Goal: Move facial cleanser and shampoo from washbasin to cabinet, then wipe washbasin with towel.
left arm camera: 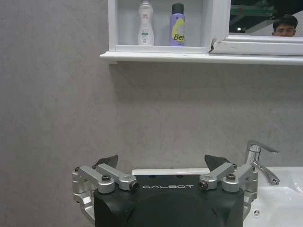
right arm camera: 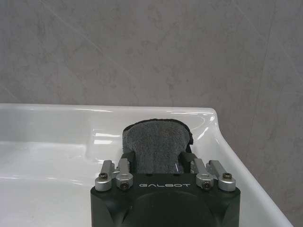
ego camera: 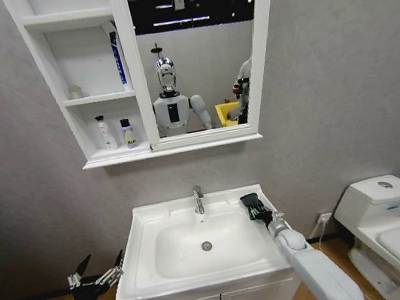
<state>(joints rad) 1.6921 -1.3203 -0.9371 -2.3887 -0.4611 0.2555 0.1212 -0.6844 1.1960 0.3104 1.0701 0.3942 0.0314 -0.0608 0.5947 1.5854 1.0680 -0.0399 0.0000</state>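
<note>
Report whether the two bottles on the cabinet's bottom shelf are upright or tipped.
Both upright. The white bottle and the purple bottle stand caps up, side by side and apart, on the bottom shelf of the cabinet.

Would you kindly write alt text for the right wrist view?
The right gripper is opening around a dark grey towel on the back corner of the white washbasin, with a grey wall behind.
</note>
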